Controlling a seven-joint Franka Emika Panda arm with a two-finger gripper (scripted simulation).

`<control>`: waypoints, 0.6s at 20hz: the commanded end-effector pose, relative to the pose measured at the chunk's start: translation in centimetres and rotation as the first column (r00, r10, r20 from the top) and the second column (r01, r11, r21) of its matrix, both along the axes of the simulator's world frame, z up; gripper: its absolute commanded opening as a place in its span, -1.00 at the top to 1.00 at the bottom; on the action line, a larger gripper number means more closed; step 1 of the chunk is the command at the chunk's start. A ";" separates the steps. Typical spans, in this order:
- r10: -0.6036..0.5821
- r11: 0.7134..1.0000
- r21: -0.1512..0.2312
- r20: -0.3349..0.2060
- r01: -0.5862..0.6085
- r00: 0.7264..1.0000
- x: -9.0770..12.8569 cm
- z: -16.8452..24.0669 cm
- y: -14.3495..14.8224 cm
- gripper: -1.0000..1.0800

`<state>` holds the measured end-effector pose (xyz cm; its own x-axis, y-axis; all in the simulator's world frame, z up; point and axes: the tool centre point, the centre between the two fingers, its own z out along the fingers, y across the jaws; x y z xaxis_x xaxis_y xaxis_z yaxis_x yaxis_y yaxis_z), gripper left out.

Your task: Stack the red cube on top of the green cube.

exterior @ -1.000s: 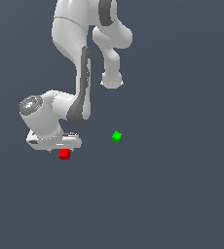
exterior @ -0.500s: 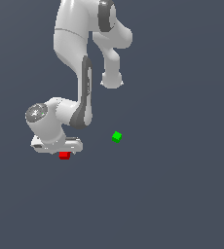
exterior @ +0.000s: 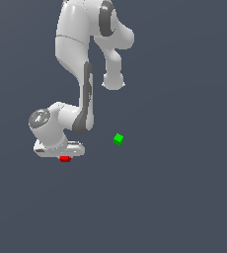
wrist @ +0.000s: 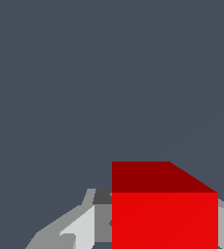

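Note:
The red cube (exterior: 64,158) lies on the floor at the exterior view's left, with only its lower part showing under the white hand. My gripper (exterior: 64,156) is down over it. In the wrist view the red cube (wrist: 164,214) fills the space between the two grey fingers (wrist: 84,228), which press against its sides with no gap that I can see. The green cube (exterior: 118,139) sits alone on the floor, toward the exterior view's right of the red cube and a little farther back. It does not appear in the wrist view.
The arm's white links (exterior: 76,54) rise behind and above the hand. The plain dark grey floor (exterior: 174,197) spreads all around both cubes.
Over the last second the hand came down a little onto the red cube and then held still. Neither cube has moved.

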<state>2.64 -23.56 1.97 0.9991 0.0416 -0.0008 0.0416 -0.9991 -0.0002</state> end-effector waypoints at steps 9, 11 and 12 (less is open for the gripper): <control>0.000 1.000 0.000 0.001 0.000 1.000 0.0 0.1 0.0 1.00; 0.000 1.000 0.000 0.001 0.000 1.000 0.0 0.3 0.0 1.00; 0.000 1.000 0.000 0.001 0.000 1.000 0.0 0.5 0.0 1.00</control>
